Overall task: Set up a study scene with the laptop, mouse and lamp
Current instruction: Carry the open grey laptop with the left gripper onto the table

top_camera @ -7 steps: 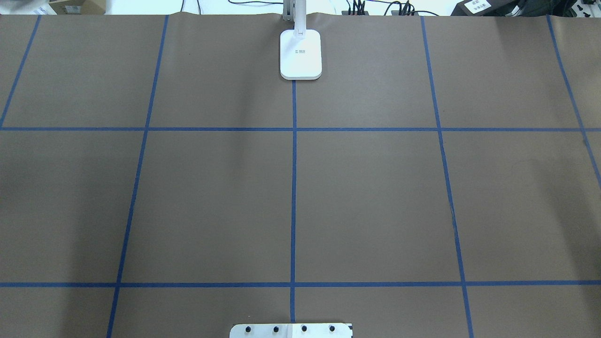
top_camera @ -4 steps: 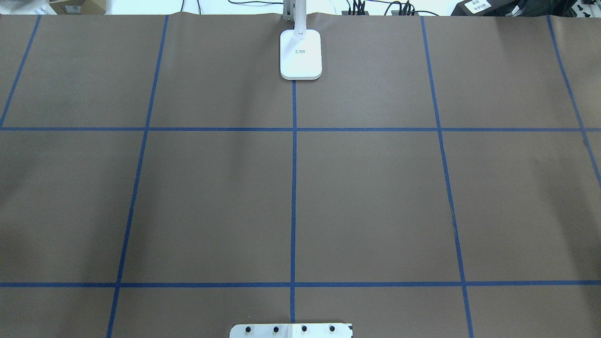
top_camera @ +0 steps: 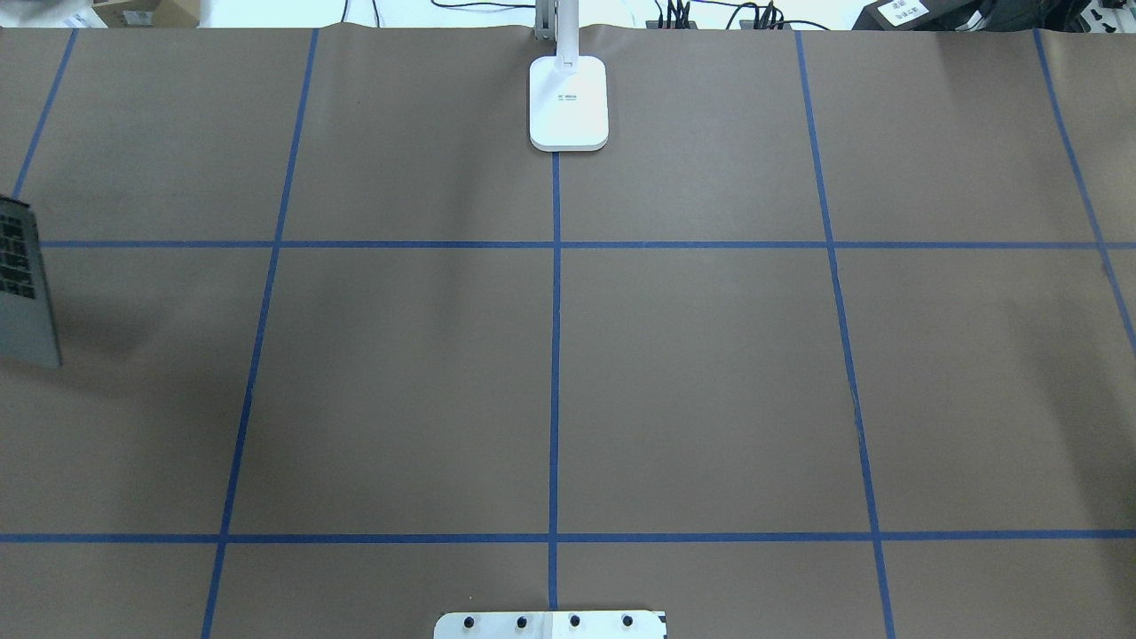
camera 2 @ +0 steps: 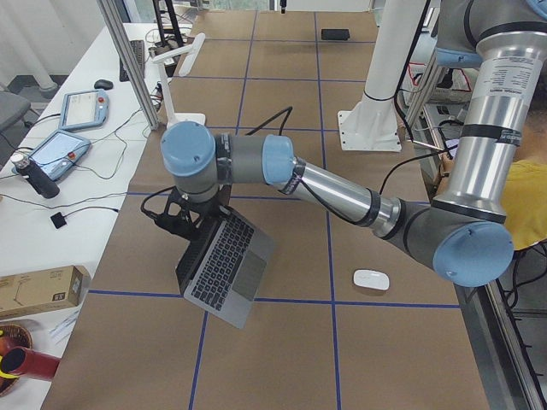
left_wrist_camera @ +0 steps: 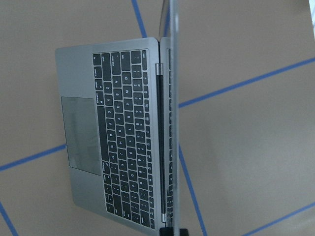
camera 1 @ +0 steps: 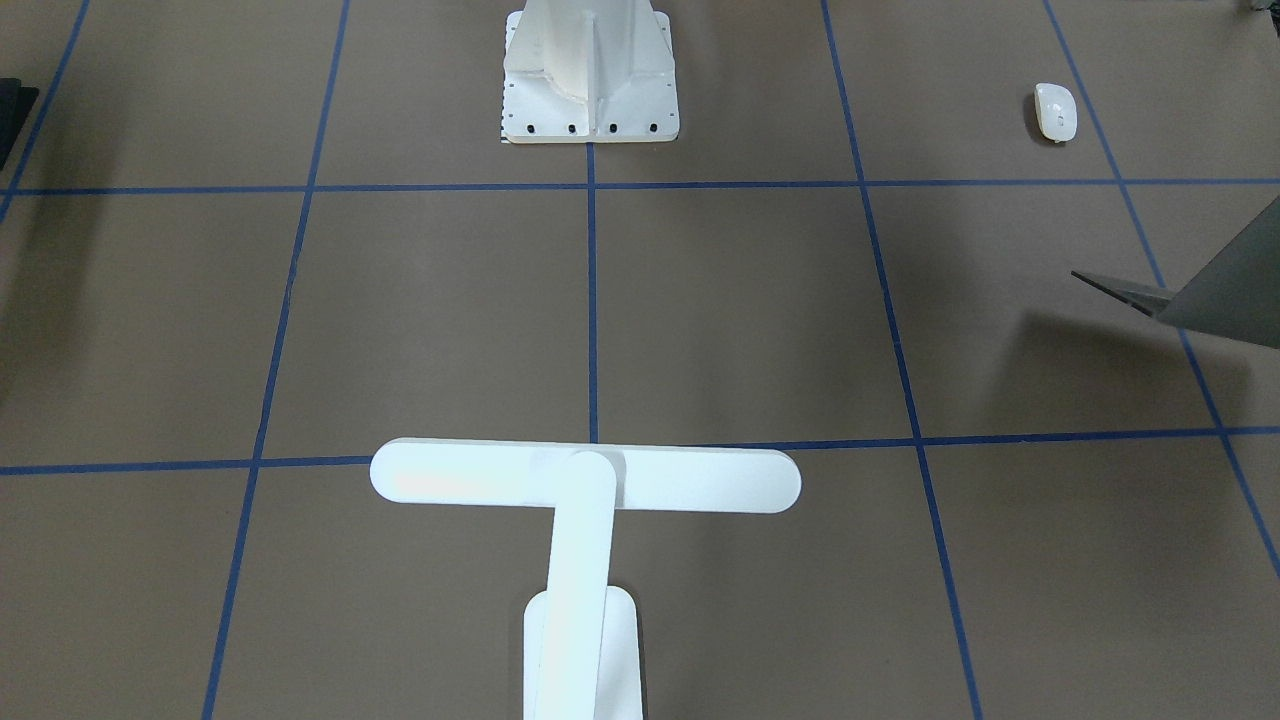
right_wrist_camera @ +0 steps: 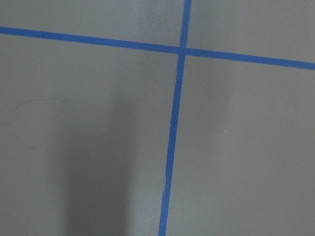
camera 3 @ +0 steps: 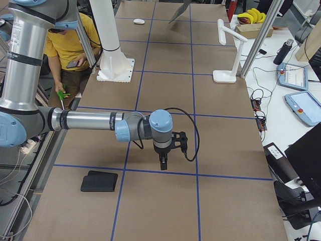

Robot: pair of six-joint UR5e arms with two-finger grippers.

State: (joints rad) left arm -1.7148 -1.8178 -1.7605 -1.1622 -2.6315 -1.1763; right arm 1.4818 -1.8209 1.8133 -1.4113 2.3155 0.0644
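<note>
The grey laptop (camera 2: 224, 266) hangs open and tilted above the paper, keyboard (left_wrist_camera: 123, 137) facing the left wrist camera and the screen edge-on. My left gripper (camera 2: 182, 224) is shut on the screen edge, and a dark fingertip (left_wrist_camera: 174, 231) shows at the bottom of the wrist view. One corner of the laptop (top_camera: 25, 293) juts in at the overhead view's left edge. The white mouse (camera 1: 1056, 110) lies near the robot's left side. At the far middle stands the white lamp (camera 1: 585, 478) on its base (top_camera: 569, 102). My right gripper (camera 3: 163, 161) hangs just above bare paper; I cannot tell whether it is open.
The white bolted pedestal (camera 1: 590, 75) stands at the robot's side of the table. A black square pad (camera 3: 99, 181) lies on the robot's right. A person in a yellow shirt (camera 3: 70, 37) stands behind the pedestal. Blue tape lines grid the brown paper (top_camera: 710, 373).
The laptop has come into the overhead view at its left edge, with a shadow under it. The lamp has not moved.
</note>
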